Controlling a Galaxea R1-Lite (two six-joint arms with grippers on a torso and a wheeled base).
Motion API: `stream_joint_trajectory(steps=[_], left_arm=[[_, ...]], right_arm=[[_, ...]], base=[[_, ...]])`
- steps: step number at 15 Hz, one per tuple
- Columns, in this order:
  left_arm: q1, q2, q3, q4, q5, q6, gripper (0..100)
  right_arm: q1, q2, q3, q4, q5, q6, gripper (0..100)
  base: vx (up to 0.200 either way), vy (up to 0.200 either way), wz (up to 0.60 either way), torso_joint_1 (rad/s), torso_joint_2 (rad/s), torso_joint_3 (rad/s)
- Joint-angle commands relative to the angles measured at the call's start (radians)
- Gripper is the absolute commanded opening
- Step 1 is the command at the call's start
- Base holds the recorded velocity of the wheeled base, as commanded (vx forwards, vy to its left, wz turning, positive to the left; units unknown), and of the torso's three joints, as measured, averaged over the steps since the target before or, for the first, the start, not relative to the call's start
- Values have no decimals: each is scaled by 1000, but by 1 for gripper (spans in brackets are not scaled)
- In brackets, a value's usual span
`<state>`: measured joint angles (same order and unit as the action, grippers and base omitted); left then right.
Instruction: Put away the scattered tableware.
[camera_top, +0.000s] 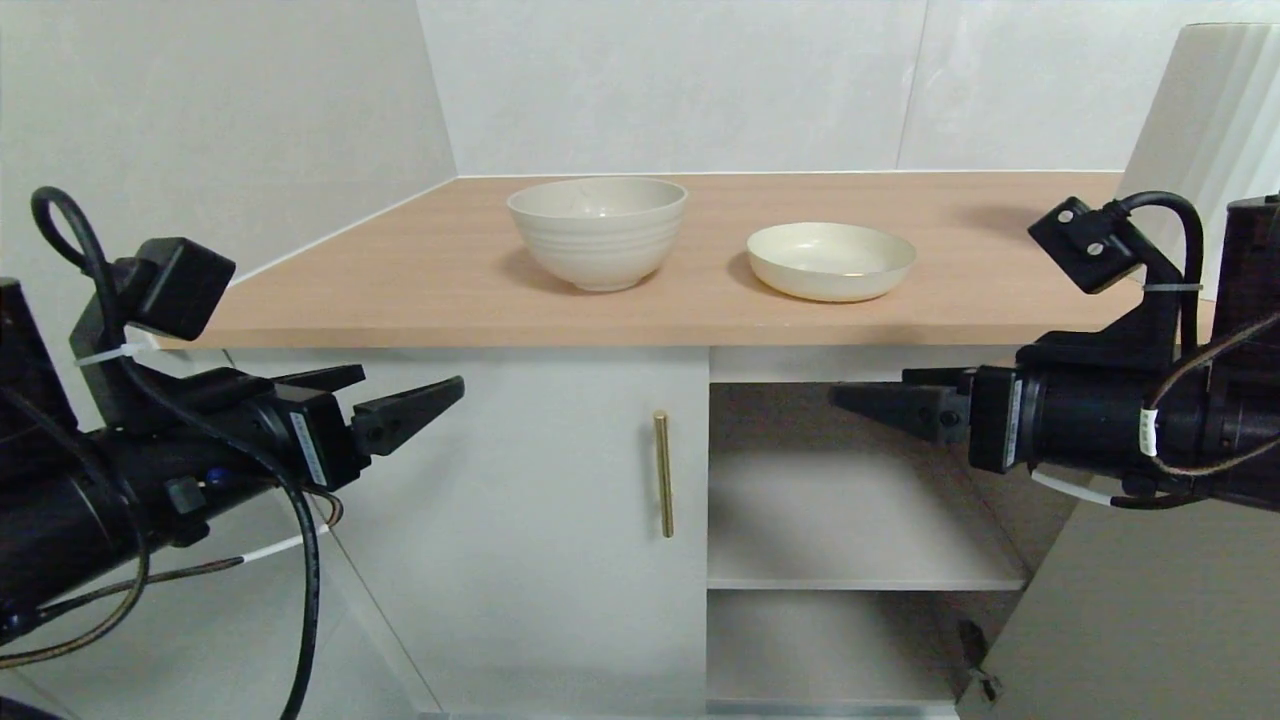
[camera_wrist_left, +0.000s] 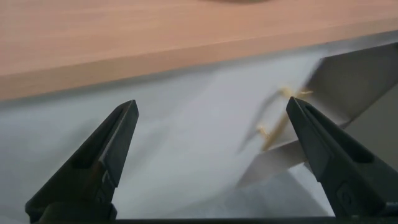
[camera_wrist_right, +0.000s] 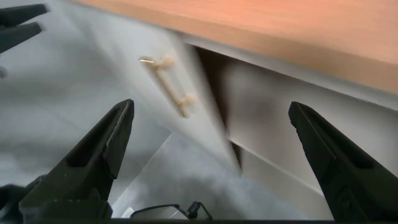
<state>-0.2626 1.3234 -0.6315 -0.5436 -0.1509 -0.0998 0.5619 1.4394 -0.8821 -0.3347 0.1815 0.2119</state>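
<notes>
- Left pincer (camera_top: 410, 378) is hanging open; ribbed bowl (camera_top: 598, 235) is sitting above and ahead, on the countertop (camera_top: 400, 290).
- Right pincer (camera_wrist_right: 211, 104) is gaping likewise; shallow dish (camera_top: 830, 262) is resting above, ahead.
- Both are looking ceramic, perhaps: stiff, slick, breakable; pinching rims suits.

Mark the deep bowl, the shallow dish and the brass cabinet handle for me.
deep bowl (camera_top: 597, 243): head view, on its ribbed outer wall.
shallow dish (camera_top: 830, 258): head view, on its inner floor.
brass cabinet handle (camera_top: 663, 475): head view, halfway down the bar.
</notes>
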Motion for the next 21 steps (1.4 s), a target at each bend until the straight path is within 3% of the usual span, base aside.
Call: stream_joint_trajectory(steps=[1, 12, 21], left_arm=[[-1, 2, 1, -1, -1, 0, 100], [-21, -29, -2, -4, -3, 2, 100], [-21, -15, -2, -2, -3, 2, 100]], right_arm=[[-2, -11, 3, -1, 0, 1, 100], [-5, -45, 68, -101, -4, -20, 100], [-5, -54, 83, -103, -4, -69, 100]], base=[[0, 0, 0, 0, 0, 0], [0, 0, 0, 0, -8, -9], [0, 0, 0, 68, -391, -327]])
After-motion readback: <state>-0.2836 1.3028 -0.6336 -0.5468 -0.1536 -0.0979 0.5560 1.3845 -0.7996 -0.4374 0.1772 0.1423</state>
